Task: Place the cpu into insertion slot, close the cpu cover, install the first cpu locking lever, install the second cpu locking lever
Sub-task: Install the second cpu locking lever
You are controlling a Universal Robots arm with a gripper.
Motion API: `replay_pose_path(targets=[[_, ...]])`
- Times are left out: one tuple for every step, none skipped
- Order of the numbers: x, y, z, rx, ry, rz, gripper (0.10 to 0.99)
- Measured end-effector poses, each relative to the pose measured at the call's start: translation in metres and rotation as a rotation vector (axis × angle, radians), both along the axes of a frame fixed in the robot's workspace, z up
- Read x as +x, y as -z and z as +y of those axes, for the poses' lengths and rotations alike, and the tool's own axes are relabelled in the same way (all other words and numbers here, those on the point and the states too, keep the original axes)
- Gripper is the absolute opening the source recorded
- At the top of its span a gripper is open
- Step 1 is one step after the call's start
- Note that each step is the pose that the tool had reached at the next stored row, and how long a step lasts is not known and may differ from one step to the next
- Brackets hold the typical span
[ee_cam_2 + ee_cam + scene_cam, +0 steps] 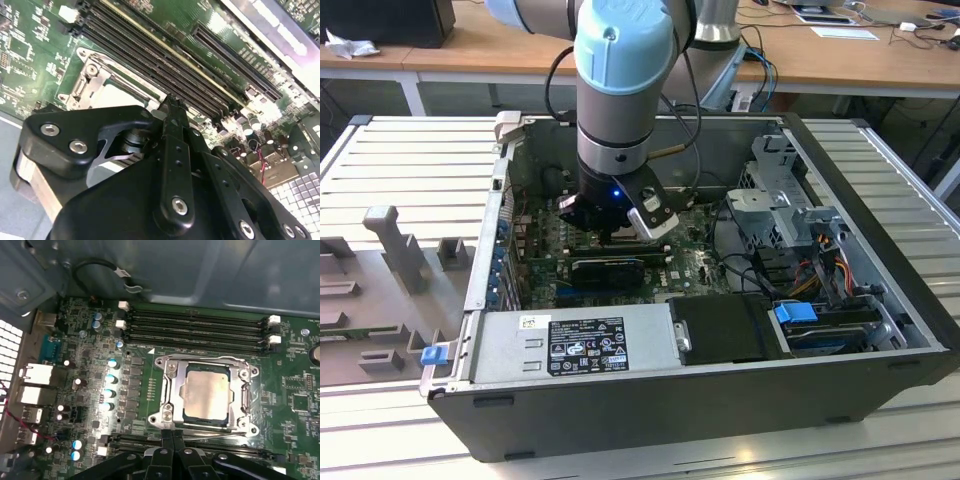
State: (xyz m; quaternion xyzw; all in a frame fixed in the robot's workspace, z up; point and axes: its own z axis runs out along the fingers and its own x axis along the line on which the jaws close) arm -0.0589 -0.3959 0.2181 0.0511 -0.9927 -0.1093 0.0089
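Claw [172, 437] is down inside the open computer case [880, 340], fingers pressed together with nothing between them, tips right at the edge of the insertion slot [170, 412] on the green motherboard [295, 390]. The cpu [207, 392] already sits in the slot, pale face up, and the cpu cover [245, 390] is folded down around it, frame flat on the rim. A thin locking lever [215, 436] runs along the slot side nearest the claw tips; looks like the tips are touching or just beside it, but contact is hard to confirm from this angle. So cpu placement and cover appear done, lever work is in hand. To do it well: keep the closed tips on the lever wire itself, not the cover frame, press down and sideways in one smooth sweep so it tucks under its catch, stay clear of the memory slots [195, 325] and the capacitors [109, 377], and avoid loading the cpu face.
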Motion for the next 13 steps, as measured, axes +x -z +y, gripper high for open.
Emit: replay_pose_path(targets=[[-0.0010,0.0010,-0.0002,0.004,-0.001,0.0000,0.106],[-0.0017,0.0022,-0.0004,0.006,-0.001,-0.0001,0.106],[-0.0026,0.0043,-0.0007,0.007,-0.002,-0.0001,0.106],[-0.0032,0.0056,-0.0007,0.009,-0.002,0.0000,0.106],[-0.0067,0.0072,-0.0008,0.014,-0.002,-0.0006,0.106],[-0.0081,0.0092,-0.0008,0.018,-0.002,-0.0011,0.106],[-0.0083,0.0108,-0.0008,0.021,-0.002,-0.0013,0.106],[-0.0085,0.0117,-0.0009,0.024,-0.002,-0.0015,0.106],[-0.0088,0.0125,-0.0009,0.026,-0.002,-0.0016,0.106],[-0.0092,0.0135,-0.0008,0.029,-0.002,-0.0019,0.106],[-0.0094,0.0144,-0.0008,0.032,-0.002,-0.0020,0.106],[-0.0100,0.0155,-0.0008,0.037,-0.002,-0.0024,0.106],[-0.0108,0.0165,-0.0008,0.044,-0.002,-0.0031,0.106]])
